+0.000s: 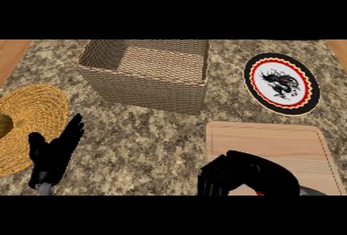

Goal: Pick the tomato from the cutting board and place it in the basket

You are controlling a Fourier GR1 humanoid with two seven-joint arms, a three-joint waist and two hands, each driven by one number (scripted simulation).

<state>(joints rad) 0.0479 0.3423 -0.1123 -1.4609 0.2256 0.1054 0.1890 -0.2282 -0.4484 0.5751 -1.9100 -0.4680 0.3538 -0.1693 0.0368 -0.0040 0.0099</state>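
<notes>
A light wooden cutting board (278, 142) lies at the lower right. My right hand (247, 176) sits over its near left corner, fingers curled downward round the tomato (252, 191). Only a thin red sliver of the tomato shows under the palm; the hand hides the rest. The square woven basket (146, 87) stands at the top centre, its opening facing up and nothing visible inside. Resting open at the lower left is my left hand (55, 153), fingers straight and pointing up, beside the straw mat.
A round straw mat (34, 124) lies at the left edge, with a small brownish object (3, 125) on it, cut off by the frame. A round black, red and white plate (281, 83) with a dragon picture lies right of the basket. The counter top (149, 137) is speckled stone.
</notes>
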